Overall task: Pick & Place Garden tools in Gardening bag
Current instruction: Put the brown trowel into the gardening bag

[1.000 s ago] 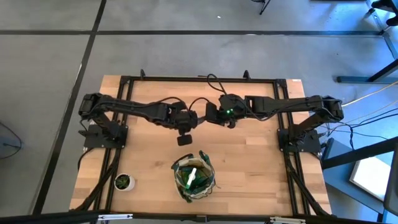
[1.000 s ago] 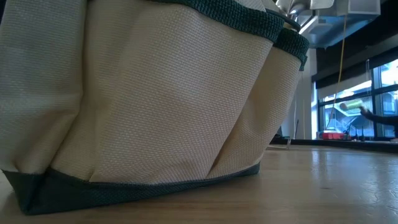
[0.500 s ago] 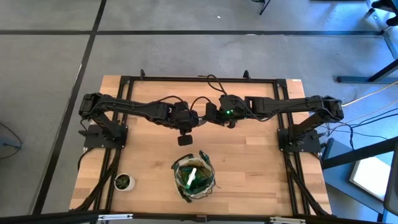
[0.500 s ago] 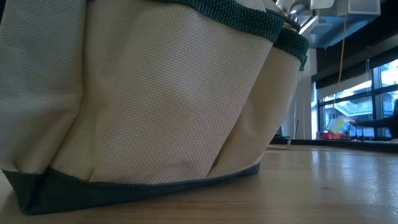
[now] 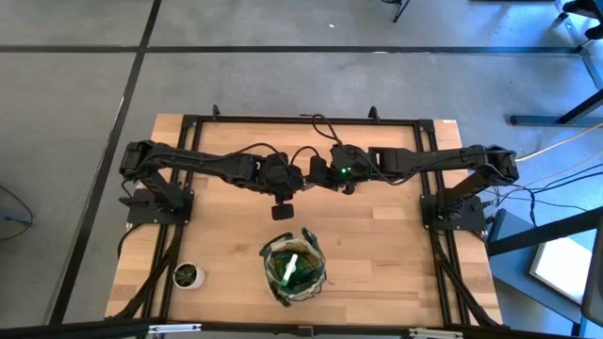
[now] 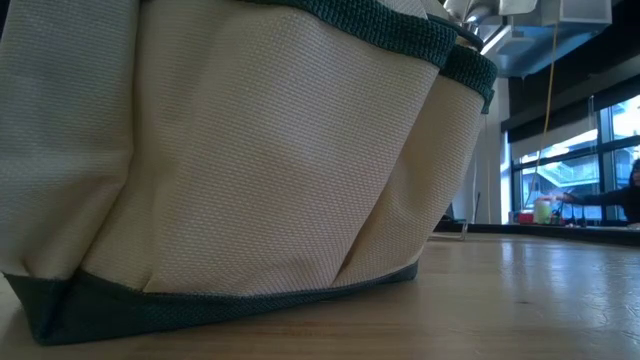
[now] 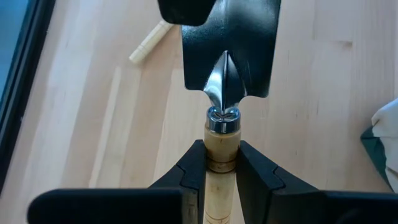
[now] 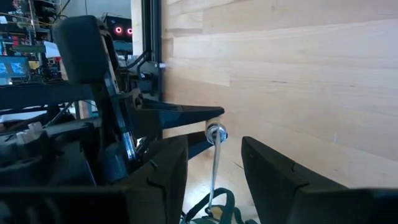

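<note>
Bare table (image 5: 377,245) around gardening bag (image 5: 294,266), small pot (image 5: 187,275) left

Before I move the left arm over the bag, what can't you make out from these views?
- Bag contents: in the low view the gardening bag wall fills the frame; in the high view they are too small to count.
- Trowel: blade tip cut off by the left wrist view's edge; the left end effector hides part of the handle.
- Right end effector: nothing seen between its fingers.

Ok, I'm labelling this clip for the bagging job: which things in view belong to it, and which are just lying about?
Part of the job:
- trowel, clamped by its wooden handle in the left pincer
- gardening bag, something green and white inside
- right pincer, open and empty, beside the left one

Just lying about:
- potted plant, left of the bag
</note>
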